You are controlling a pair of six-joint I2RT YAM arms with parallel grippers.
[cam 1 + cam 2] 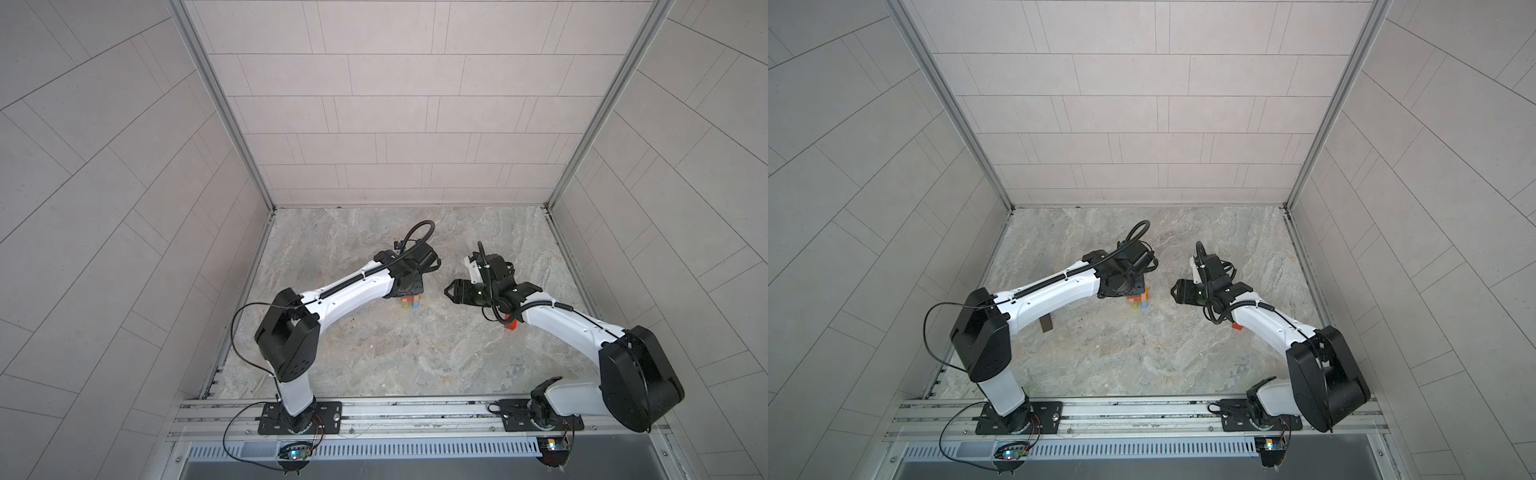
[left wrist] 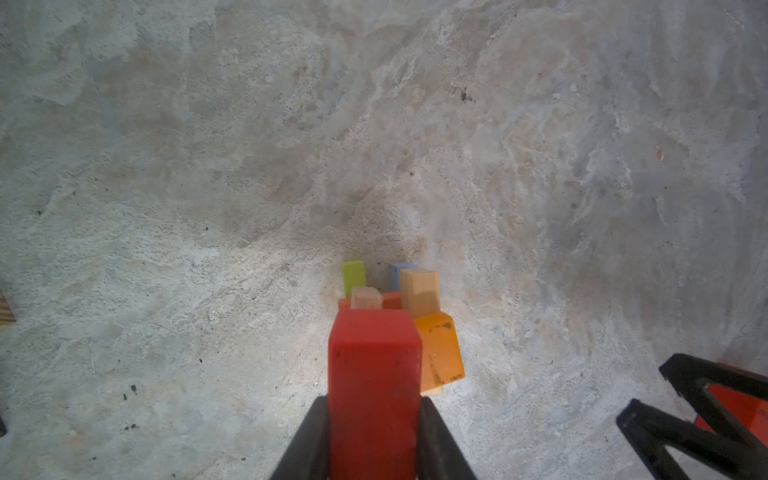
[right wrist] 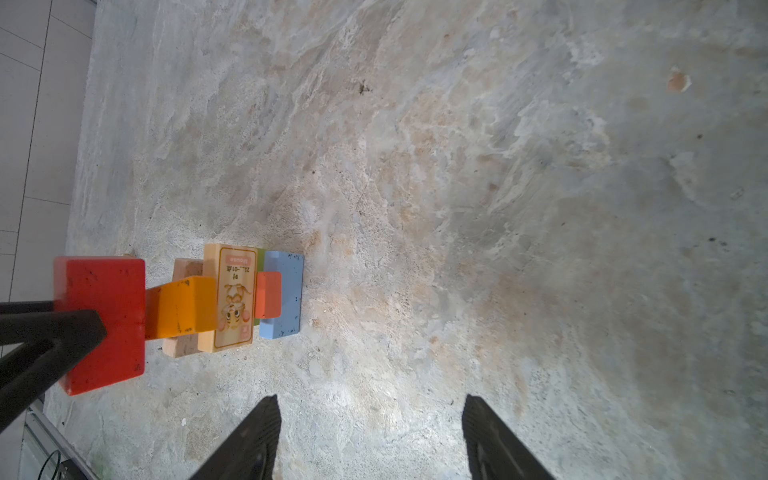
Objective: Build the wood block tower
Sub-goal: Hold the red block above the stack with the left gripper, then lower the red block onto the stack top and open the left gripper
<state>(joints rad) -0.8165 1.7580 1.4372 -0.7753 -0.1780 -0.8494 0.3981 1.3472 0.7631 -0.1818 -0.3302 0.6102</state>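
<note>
Reaching down over the tower (image 3: 232, 299) with left gripper (image 2: 374, 400) clamped on a red block (image 2: 374, 353) — at 3 o'clock, hovering with right gripper (image 3: 370, 398) spread wide, empty, well clear.

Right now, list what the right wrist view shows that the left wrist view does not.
Only the right wrist view: the cartoon print on a tan block, tiled wall, and nothing between the right gripper fingers. Only the left wrist view: both left gripper jaws clamping the held red block. Both: that red block, the orange block, light blue block, marbled tabletop.
</note>
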